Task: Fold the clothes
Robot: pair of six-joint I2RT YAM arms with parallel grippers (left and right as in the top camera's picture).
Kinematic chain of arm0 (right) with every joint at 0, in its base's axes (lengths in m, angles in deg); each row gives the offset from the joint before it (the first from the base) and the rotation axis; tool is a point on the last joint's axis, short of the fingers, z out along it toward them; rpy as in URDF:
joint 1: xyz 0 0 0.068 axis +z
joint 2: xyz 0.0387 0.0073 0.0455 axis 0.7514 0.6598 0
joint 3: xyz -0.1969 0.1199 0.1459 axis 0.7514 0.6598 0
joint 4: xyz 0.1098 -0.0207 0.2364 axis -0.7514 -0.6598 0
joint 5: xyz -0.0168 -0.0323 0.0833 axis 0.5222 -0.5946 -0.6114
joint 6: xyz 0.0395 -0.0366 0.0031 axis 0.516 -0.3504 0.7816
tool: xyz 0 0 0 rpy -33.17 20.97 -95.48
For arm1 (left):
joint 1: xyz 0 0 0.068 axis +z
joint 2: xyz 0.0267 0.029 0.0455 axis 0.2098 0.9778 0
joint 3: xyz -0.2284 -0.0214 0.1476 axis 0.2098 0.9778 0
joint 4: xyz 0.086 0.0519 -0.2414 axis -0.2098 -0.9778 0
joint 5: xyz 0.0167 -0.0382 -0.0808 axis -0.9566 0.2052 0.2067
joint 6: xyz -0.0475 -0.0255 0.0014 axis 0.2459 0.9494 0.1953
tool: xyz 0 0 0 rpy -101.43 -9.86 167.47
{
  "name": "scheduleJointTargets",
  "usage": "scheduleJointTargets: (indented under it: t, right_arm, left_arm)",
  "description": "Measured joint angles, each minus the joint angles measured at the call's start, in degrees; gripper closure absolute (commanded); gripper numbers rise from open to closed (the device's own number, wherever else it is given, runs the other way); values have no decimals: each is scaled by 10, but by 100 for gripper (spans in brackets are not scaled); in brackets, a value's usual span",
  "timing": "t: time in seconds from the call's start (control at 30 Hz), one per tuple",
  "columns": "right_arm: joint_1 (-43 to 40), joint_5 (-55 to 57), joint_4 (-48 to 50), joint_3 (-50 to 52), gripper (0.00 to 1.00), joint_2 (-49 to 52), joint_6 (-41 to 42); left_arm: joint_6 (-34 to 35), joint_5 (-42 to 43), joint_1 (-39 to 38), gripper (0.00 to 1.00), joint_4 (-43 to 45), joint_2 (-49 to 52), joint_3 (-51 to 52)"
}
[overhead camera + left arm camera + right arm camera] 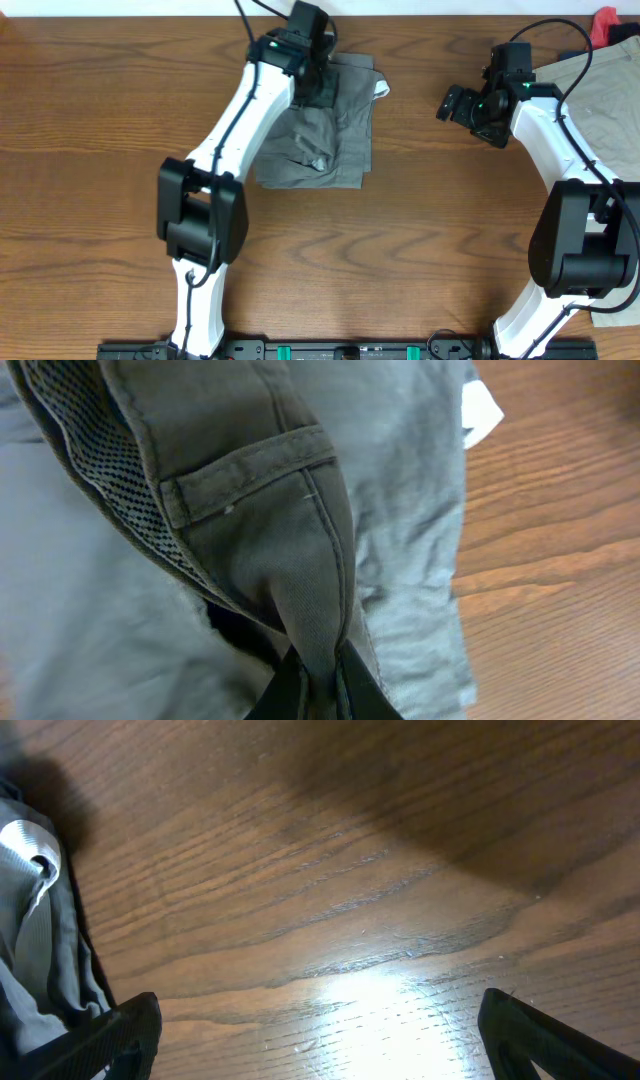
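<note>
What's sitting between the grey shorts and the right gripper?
Nothing: only bare wooden table separates the grey shorts from the right gripper, as the overhead view shows.

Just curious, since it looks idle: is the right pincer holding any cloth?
No, the right pincer is spread wide open over the bare wooden table, with nothing gripped in it.

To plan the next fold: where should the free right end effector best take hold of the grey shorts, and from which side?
Probably the far right corner of the grey shorts, beside the white label, coming from the right. That edge lies on the table facing the open right end effector; the left end effector pinches a fold nearby.
</note>
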Motion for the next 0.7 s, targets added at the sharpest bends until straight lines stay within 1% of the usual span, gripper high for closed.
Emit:
scheduleJointTargets:
  t: [0.03,0.07,0.13,0.2,0.27,0.4,0.53,0.6,0.63,0.67,0.7]
  right_arm:
    - [0,0,0,0,1,0,0]
    - [0,0,0,0,1,0,0]
    - [0,0,0,0,1,0,0]
    - [0,0,0,0,1,0,0]
    - [0,0,0,0,1,0,0]
    - [0,0,0,0,1,0,0]
    - [0,0,0,0,1,0,0]
    - [0,0,0,0,1,0,0]
    - [0,0,0,0,1,0,0]
    - [0,0,0,0,1,0,0]
    - [0,0,0,0,1,0,0]
  left_arm:
    - [0,5,-1,88,3,5,0]
    - [0,12,-3,72,5,10,0]
    - [2,19,-5,35,6,16,0]
    - [2,26,-5,22,5,18,0]
    - [3,29,-4,16,6,18,0]
    - [4,31,-4,15,-2,17,0]
    - [4,31,-4,16,-8,-2,0]
    - [7,31,-4,25,-8,-21,0]
    - [5,31,-4,34,-8,-31,0]
    - [5,31,-4,40,-8,-38,0]
    - [6,31,-4,50,-8,-45,0]
